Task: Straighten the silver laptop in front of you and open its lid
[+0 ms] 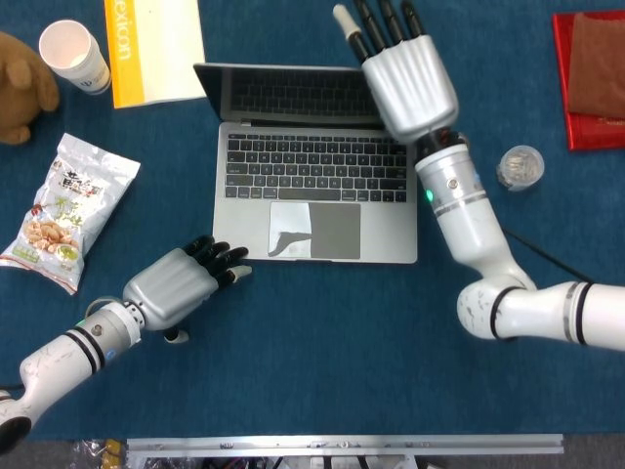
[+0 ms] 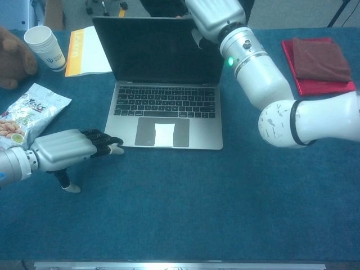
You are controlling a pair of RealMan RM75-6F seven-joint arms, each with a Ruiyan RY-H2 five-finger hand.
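Silver laptop [image 1: 312,191] sitting square on blue counter [image 1: 322,371], lid up, screen dark, keyboard and trackpad exposed, small white reflection on trackpad. Right hand [image 1: 405,73] up at lid's top right corner, palm side against the lid edge, fingers [image 1: 379,21] extended and close together past the top edge; from chest view [image 2: 216,17] only the back of the hand, wrist and thumb in front of the screen visible, but cannot tell whether thumb is hooked on the lid or just pressing. Green LED lit on right wrist. Left hand [image 1: 181,283] resting low on counter just beside laptop's front left corner, fingers nearly straight, dark fingertips pointing at the base edge, holding nothing; contact with laptop unclear, looks touching or barely apart in chest view [image 2: 64,149]. Elsewhere: snack bag [image 1: 68,210] left of laptop, well apart; paper cup [image 1: 73,54] and brown plush toy [image 1: 21,88] at far left; yellow-and-white booklet [image 1: 156,49] behind laptop's left rear corner, partly hidden by the lid in chest view; small clear round container [image 1: 520,166] right of laptop, near right forearm; red tray [image 1: 586,83] with brown cloth [image 1: 598,63] at far right. Thin black cable [image 1: 542,288] on counter by right arm.
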